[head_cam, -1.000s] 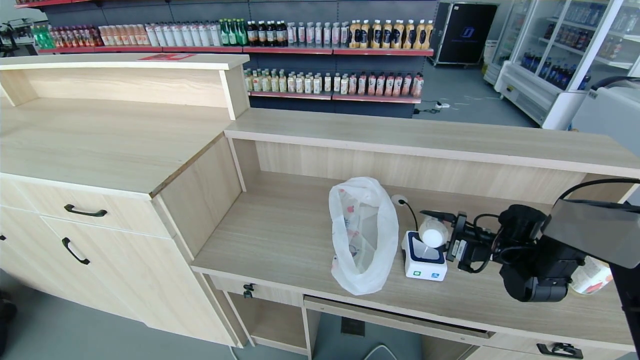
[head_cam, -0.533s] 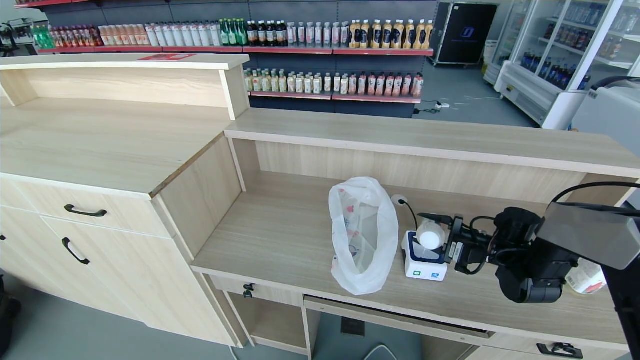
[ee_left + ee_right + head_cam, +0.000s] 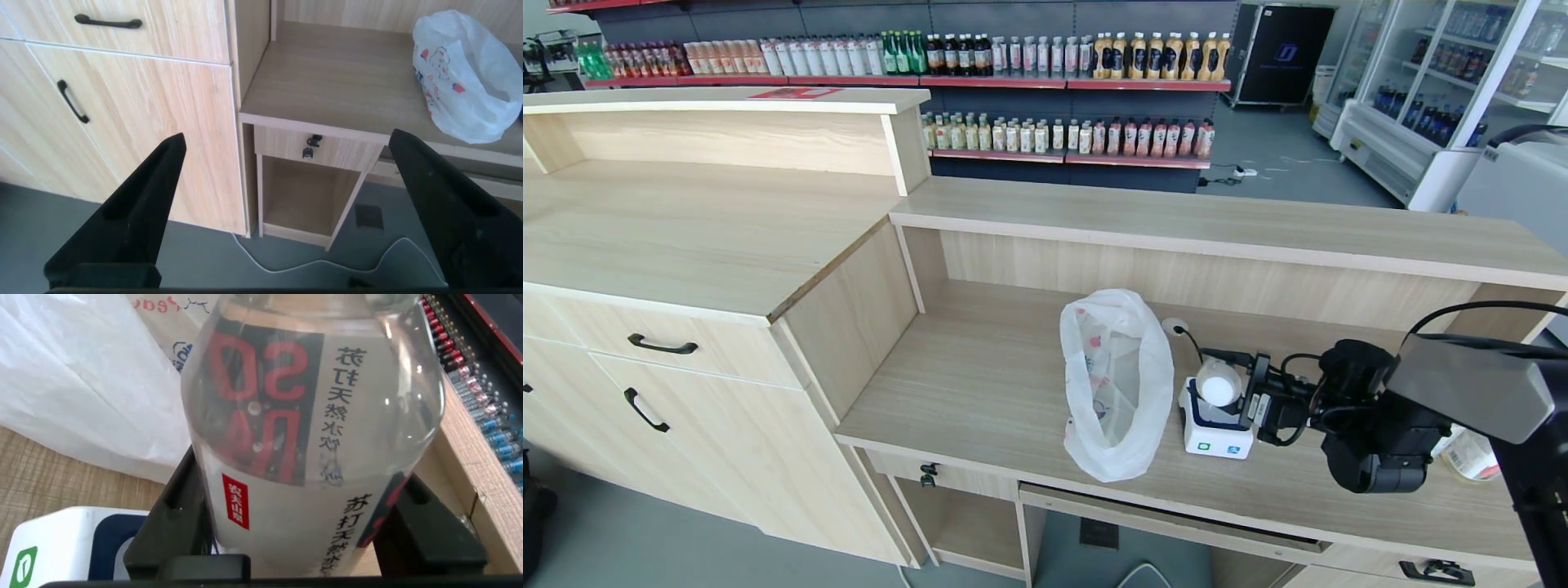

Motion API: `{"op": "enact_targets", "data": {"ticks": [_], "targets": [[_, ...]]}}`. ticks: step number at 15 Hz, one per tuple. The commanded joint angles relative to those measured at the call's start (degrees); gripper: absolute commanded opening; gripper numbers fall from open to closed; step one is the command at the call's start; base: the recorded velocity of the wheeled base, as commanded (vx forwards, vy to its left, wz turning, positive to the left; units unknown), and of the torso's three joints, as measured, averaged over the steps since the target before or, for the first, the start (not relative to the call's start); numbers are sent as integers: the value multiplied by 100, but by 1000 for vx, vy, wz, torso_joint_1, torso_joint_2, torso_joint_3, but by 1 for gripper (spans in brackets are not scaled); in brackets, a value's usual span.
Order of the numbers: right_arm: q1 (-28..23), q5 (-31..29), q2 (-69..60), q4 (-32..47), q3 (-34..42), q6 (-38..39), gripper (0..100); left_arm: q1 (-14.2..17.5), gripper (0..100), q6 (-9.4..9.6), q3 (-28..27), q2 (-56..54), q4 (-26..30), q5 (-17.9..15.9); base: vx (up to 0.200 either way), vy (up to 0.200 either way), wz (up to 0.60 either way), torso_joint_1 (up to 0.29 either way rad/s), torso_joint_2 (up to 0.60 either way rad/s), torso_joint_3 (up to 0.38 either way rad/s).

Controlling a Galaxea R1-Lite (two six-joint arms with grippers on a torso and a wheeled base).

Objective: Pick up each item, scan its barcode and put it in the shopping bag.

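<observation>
clear bottle with red lettering, white bag, white-blue scanner

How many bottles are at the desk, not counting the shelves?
2. One bottle is in the right gripper above the scanner. The other bottle sits on the desk beyond the right arm, partly hidden. The shopping bag might hide more.

Shop, drink-stocked shelves, glass-door fridges, checkout counter

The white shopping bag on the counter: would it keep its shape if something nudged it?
Probably not. The shopping bag looks like thin, crumpled film slumped on the counter, so it would likely flop or slide. Its mouth gapes loosely, so a push might fold it shut.
</observation>
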Motion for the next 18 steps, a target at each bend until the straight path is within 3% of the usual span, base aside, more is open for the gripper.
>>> {"op": "enact_targets", "data": {"ticks": [1,15,18], "targets": [[56,2,85,3,-94,26,0,0,100,-1,0,-2,-1,0,0,0,0,0,0,0],[135,-7,173,12,-243,88,0,0,100,-1,0,-2,-1,0,0,0,0,0,0,0],[170,2,-187,3,-287,800,0,0,100,-1,0,-2,-1,0,0,0,0,0,0,0]]}}
